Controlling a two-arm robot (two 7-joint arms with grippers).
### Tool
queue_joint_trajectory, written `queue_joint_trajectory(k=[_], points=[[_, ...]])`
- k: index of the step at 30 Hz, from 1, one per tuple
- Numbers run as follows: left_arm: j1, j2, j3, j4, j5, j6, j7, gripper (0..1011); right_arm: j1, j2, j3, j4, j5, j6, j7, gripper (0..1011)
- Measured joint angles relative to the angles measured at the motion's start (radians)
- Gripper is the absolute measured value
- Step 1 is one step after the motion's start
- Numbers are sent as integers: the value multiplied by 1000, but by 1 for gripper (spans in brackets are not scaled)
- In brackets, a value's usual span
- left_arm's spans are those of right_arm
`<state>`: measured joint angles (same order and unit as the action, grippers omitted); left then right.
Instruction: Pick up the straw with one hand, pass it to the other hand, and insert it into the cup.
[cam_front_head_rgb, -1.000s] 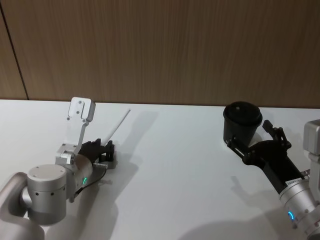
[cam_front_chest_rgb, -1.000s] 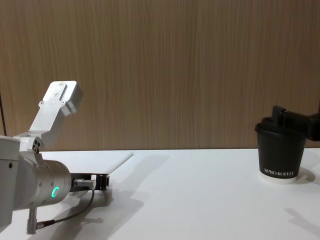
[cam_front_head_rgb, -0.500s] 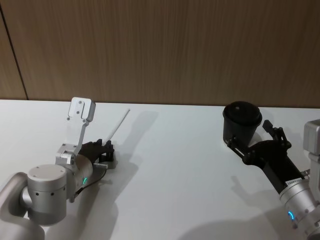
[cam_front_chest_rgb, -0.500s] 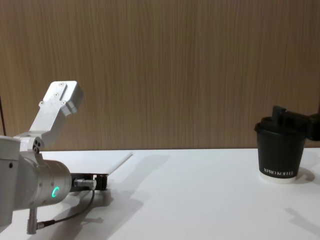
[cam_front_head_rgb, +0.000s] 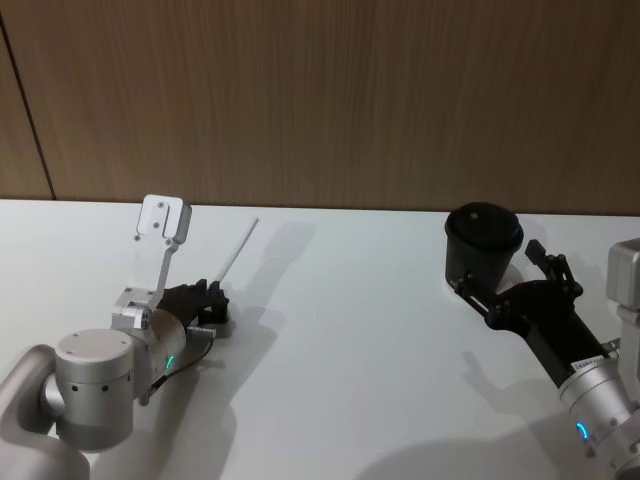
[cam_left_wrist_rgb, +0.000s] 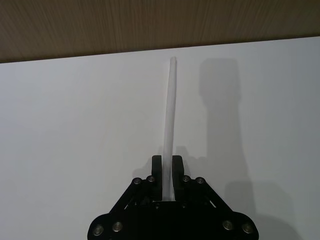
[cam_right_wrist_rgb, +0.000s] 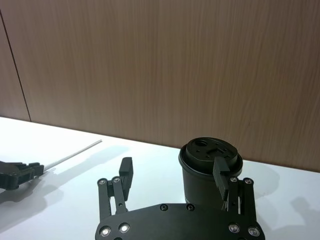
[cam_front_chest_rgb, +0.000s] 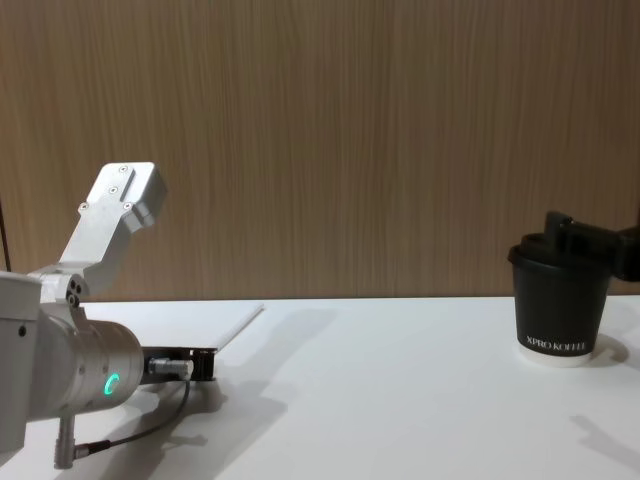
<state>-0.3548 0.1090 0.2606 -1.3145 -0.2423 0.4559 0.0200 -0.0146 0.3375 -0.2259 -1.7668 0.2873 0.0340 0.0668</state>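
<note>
The white straw (cam_front_head_rgb: 236, 253) lies low over the white table, its near end between the fingers of my left gripper (cam_front_head_rgb: 207, 303). In the left wrist view the left gripper (cam_left_wrist_rgb: 167, 172) is shut on the straw (cam_left_wrist_rgb: 170, 110), which points straight away from it. The chest view shows the left gripper (cam_front_chest_rgb: 200, 362) low at the left with the straw (cam_front_chest_rgb: 238, 325) sticking out ahead. The black lidded cup (cam_front_head_rgb: 483, 245) stands upright at the right. My right gripper (cam_front_head_rgb: 502, 272) is open at the cup, one finger in front of it. The right wrist view shows the right gripper (cam_right_wrist_rgb: 173, 175) and the cup (cam_right_wrist_rgb: 202, 172).
A wooden wall (cam_front_head_rgb: 330, 100) rises along the table's far edge. The bare white tabletop (cam_front_head_rgb: 340, 330) stretches between the two arms. A silver camera bracket (cam_front_head_rgb: 160, 225) stands up from the left wrist.
The left gripper's fingers have drawn together on the straw's near end, and the straw has shifted slightly. The right arm and the cup have not moved.
</note>
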Motion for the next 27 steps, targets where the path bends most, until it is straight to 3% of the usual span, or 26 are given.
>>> queue_joint_trajectory(k=[27], points=[[0, 0, 0, 0, 0, 0, 0, 0, 0, 0, 0, 0, 0, 0, 0, 1001]])
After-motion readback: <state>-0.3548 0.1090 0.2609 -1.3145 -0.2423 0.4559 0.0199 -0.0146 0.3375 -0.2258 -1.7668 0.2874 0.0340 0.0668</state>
